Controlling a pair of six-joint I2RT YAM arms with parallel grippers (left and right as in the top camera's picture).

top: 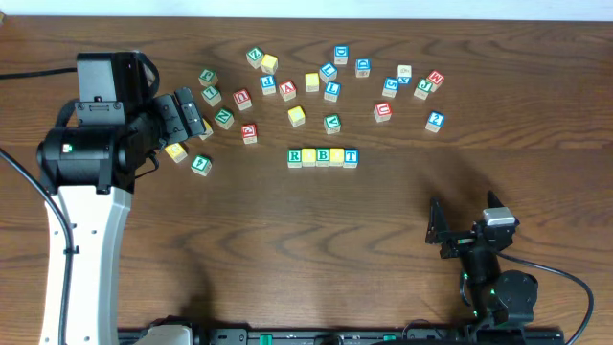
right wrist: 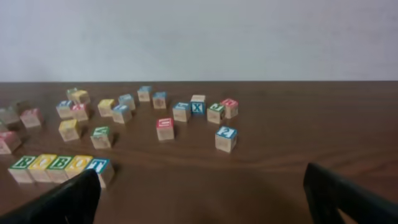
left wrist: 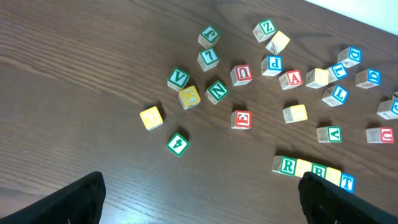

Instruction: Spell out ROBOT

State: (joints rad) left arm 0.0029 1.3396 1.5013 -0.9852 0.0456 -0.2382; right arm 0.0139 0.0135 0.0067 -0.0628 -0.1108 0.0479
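A row of five letter blocks [top: 323, 156] reading R, O, B, O, T lies side by side at the table's middle. It also shows in the left wrist view [left wrist: 313, 171] and in the right wrist view [right wrist: 60, 164]. My left gripper [top: 189, 115] is open and empty, held above the scattered blocks at the left, well left of the row. My right gripper [top: 442, 230] is open and empty, low near the front right, right of and nearer than the row.
Several loose letter blocks lie scattered across the far half of the table, from a green 4 block [top: 200, 164] at the left to a blue 2 block [top: 435, 121] at the right. A yellow block [top: 176, 151] lies under my left gripper.
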